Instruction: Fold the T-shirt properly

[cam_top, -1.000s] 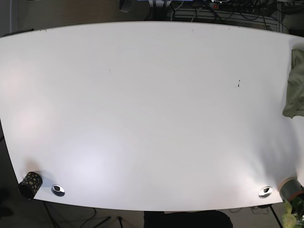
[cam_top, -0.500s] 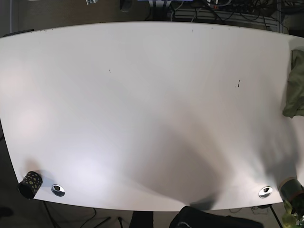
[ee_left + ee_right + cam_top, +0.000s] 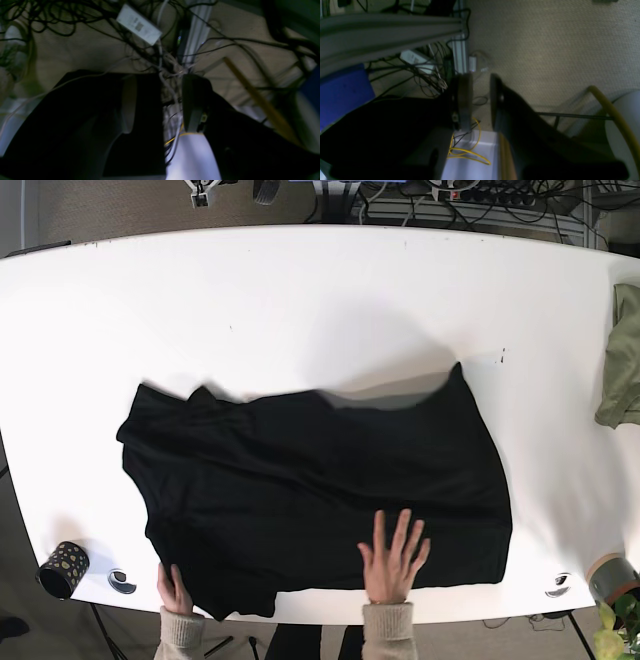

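Observation:
A black T-shirt (image 3: 320,500) lies spread and rumpled across the front half of the white table (image 3: 320,290) in the base view. Two human hands rest on its front edge, one near the left (image 3: 172,590) and one near the middle (image 3: 392,555). The tips of both arms show at the top edge of the base view. In the left wrist view my left gripper (image 3: 162,105) hangs open and empty above floor and cables. In the right wrist view my right gripper (image 3: 480,100) is also empty, with a narrow gap between its jaws, above carpet.
An olive green cloth (image 3: 625,370) lies at the table's right edge. A black speckled cup (image 3: 63,568) stands at the front left corner and a grey plant pot at the front right. Two metal grommets (image 3: 122,580) (image 3: 558,584) sit near the front edge.
The table was bare before, then a shadow crossed its front. Now the black T-shirt lies on it with a person's hands on its front edge.

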Controlling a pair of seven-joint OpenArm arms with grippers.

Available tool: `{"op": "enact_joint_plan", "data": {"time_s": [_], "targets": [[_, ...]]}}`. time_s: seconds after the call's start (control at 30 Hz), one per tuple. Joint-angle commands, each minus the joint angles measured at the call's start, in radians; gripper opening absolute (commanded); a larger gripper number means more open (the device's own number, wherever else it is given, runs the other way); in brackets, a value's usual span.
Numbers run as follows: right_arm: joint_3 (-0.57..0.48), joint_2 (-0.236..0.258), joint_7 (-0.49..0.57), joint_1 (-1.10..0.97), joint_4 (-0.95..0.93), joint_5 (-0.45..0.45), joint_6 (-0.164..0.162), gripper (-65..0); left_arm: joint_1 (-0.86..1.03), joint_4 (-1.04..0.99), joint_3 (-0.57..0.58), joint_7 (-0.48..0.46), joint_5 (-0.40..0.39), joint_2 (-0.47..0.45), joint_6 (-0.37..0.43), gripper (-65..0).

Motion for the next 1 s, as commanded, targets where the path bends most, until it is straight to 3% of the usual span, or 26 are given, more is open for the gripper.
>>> {"op": "enact_joint_plan", "data": {"time_s": [0.0,0.73,0.97], "targets": [[0.003,0.016,0.008,0.002,-0.015,0.004,0.0,-53.4,0.011,-0.005,0.004,0.001,0.001,-0.01,0.015,-38.8],[0.008,0.015,0.009,0.005,0.008,0.01,0.006,-53.9,0.008,0.004,0.005,-0.004,-0.002,-0.008,0.009,-38.8],[0.011,0.032,0.009,-0.171,0.243,0.012,0.0,-53.6,0.188,0.335,0.005,-0.033,-0.001,0.006,0.009,-38.8]]}}
